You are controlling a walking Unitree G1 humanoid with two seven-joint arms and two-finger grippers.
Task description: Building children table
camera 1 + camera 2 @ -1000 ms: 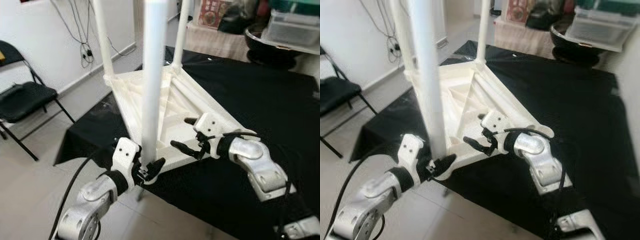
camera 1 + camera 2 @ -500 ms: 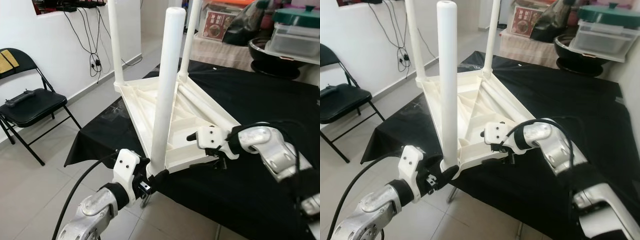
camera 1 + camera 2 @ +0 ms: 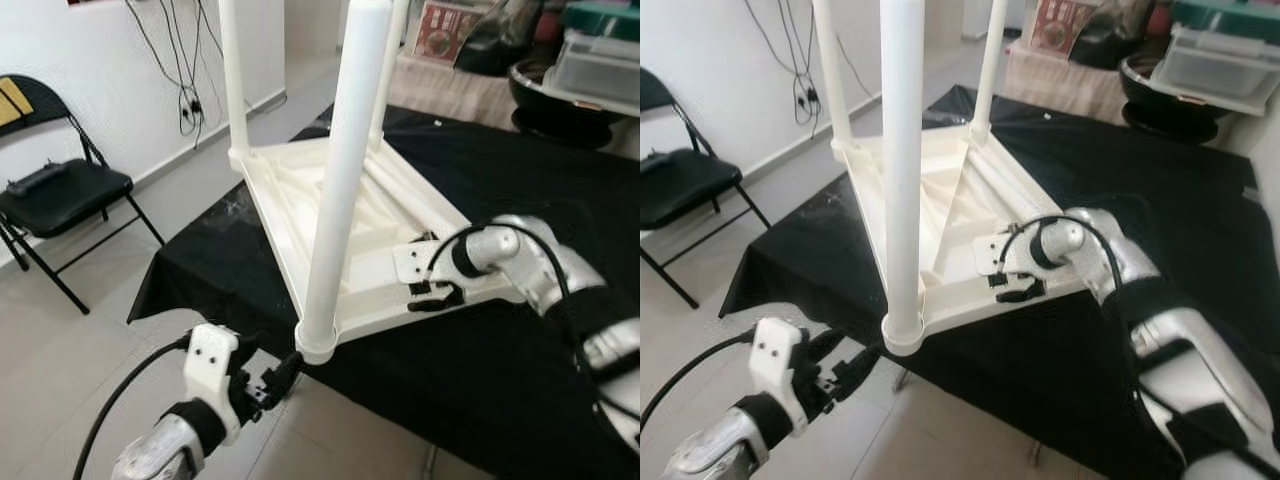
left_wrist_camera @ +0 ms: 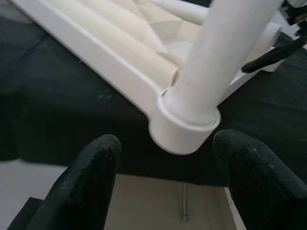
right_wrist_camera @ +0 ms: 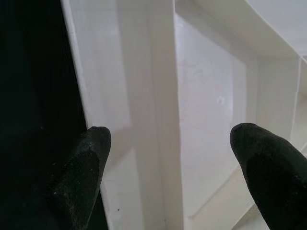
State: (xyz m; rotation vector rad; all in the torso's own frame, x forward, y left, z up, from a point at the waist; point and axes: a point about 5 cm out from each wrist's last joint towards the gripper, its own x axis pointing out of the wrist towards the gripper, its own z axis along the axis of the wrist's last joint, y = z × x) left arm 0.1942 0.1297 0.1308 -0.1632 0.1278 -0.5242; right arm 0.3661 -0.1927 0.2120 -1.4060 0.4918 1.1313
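Hovering open below table [image 3: 330, 215] corner w/ leg [image 3: 340, 180], left gripper [image 3: 268, 378]; right gripper [image 3: 435, 295] open on underside; chair [image 3: 55, 190] nearby.

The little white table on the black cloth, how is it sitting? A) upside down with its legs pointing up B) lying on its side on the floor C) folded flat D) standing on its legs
A: the white table lies top-down on the black cloth, and its legs, such as the nearest leg, stick straight up from the corners.
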